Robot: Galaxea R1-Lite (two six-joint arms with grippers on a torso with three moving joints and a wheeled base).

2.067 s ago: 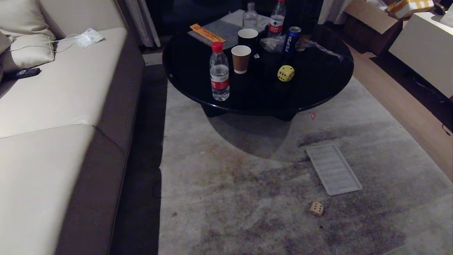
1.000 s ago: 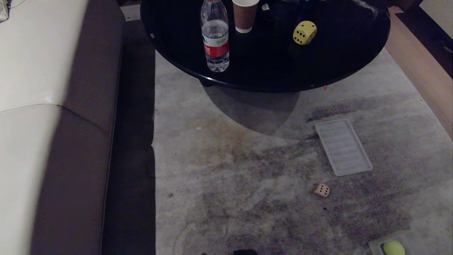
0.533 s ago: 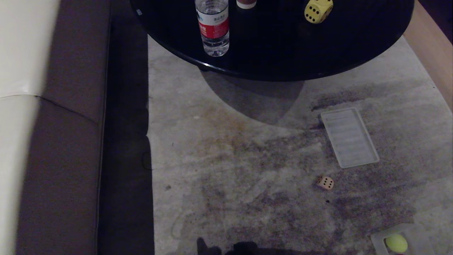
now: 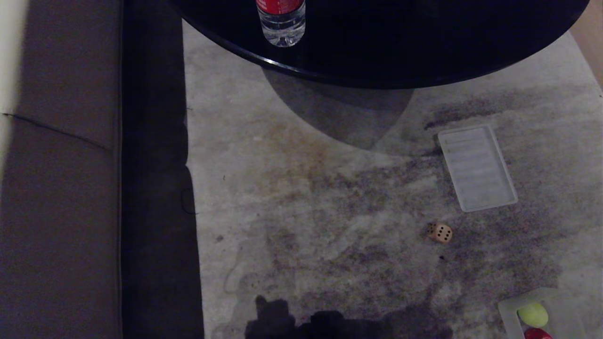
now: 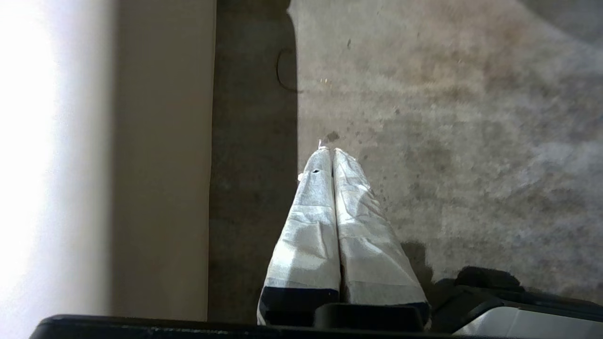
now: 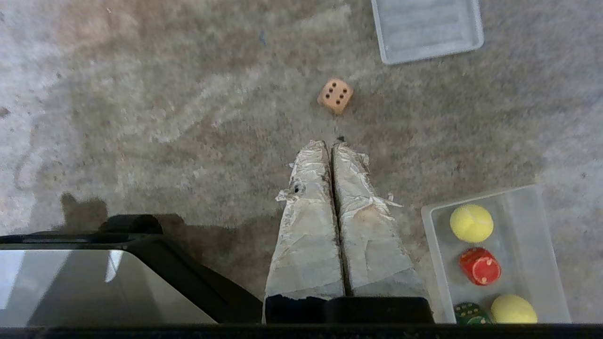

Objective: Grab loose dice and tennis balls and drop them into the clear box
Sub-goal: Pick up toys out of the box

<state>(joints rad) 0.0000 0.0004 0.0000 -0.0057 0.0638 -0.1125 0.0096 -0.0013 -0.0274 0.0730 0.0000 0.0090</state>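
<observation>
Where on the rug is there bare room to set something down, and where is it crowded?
The widest bare stretch lies between the sofa base and the tan die, below the black table. It is tighter on the right, where the ribbed lid, the die and the clear box lie close together.

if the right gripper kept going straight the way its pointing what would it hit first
Likely the carpet just past the fingertips of the right gripper, which is shut. The tan die lies a little further along that line, slightly off to one side; depth is unclear.
</observation>
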